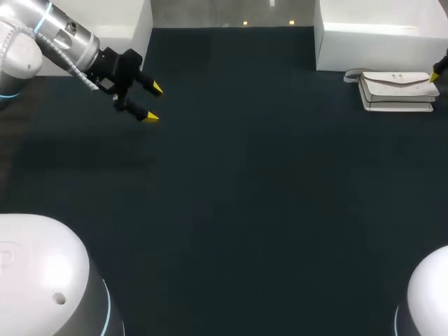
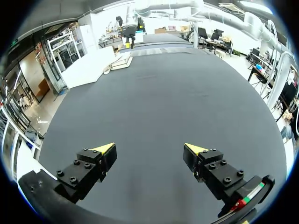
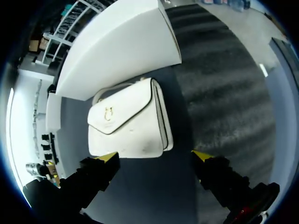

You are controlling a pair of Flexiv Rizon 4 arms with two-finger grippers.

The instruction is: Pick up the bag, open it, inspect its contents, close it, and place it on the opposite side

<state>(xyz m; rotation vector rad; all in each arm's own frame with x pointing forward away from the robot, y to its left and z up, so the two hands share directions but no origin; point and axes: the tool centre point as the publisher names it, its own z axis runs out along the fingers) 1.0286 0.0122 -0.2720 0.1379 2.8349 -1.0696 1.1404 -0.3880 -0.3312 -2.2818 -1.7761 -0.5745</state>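
Over the table's (image 1: 245,196) far left corner, the left gripper (image 1: 152,103) stands wide open and holds nothing. The white bag (image 1: 395,91) lies flat near the far right corner, beside a white box (image 1: 381,35). The right gripper (image 3: 154,155) hangs over it, fingers wide apart.

There is one bag (image 1: 396,91), white, at about two o'clock on the table in the head view; the right wrist view shows the same single bag (image 3: 128,123) with one flap and one small clasp. There is one table (image 1: 245,196), dark-topped. There are two grippers: the left gripper (image 1: 152,102) at about ten o'clock and the right gripper (image 3: 155,156) by the bag. Each has two yellow fingertips (image 2: 105,148), four in all, though the head view shows only three. Two white blocks (image 1: 381,35) sit at the far edge, at eleven and one o'clock. Two rounded white bases (image 1: 42,280) sit at seven and five o'clock.
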